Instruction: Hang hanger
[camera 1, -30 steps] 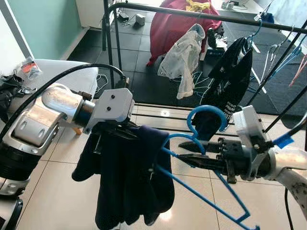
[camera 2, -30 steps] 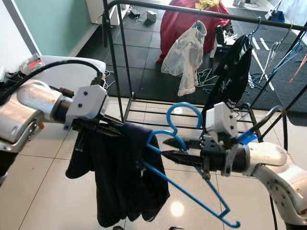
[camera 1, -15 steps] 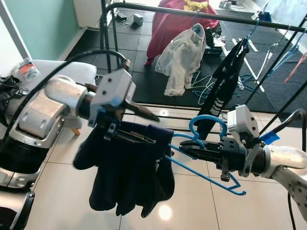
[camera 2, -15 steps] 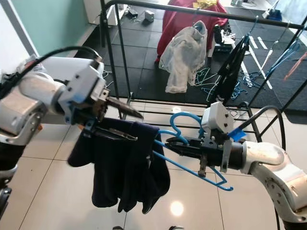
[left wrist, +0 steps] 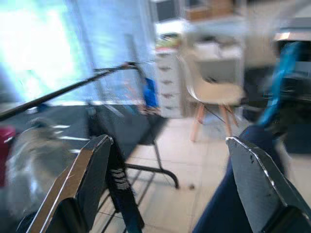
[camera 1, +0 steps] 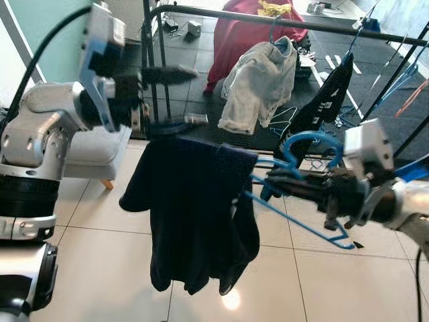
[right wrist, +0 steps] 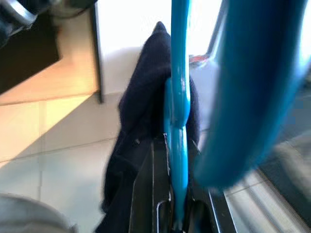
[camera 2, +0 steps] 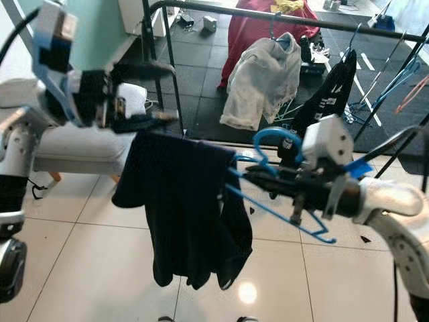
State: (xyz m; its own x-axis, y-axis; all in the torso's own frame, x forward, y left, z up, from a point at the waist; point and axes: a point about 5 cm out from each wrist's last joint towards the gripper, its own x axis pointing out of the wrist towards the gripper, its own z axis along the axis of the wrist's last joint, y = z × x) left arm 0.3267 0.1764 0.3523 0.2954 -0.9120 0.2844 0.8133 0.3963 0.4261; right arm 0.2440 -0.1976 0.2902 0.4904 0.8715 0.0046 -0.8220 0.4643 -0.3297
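A blue plastic hanger [camera 1: 295,225] carries a dark navy garment [camera 1: 194,215] that droops over its left half. My right gripper [camera 1: 271,180] is shut on the hanger's neck just below the hook [camera 1: 305,139]; in the right wrist view the blue neck [right wrist: 176,121] runs between the fingers with the garment [right wrist: 146,121] beyond. My left gripper [camera 1: 200,95] is raised at the garment's upper left and stands open, its lower finger [camera 1: 177,122] just above the cloth. The left wrist view shows both fingers [left wrist: 92,179] wide apart. The black rack rail [camera 1: 268,20] crosses behind.
On the rail hang a pale shirt [camera 1: 258,84] and a black garment [camera 1: 322,107]. A red cloth [camera 1: 234,33] lies behind. The rack's left posts [camera 1: 146,60] stand by my left arm. A white seat [camera 1: 94,151] is at the left, loose hangers [camera 1: 288,117] on the dark floor.
My left arm has risen and its gripper has come off the garment. The right gripper has lifted the hanger and garment higher, toward the rack.
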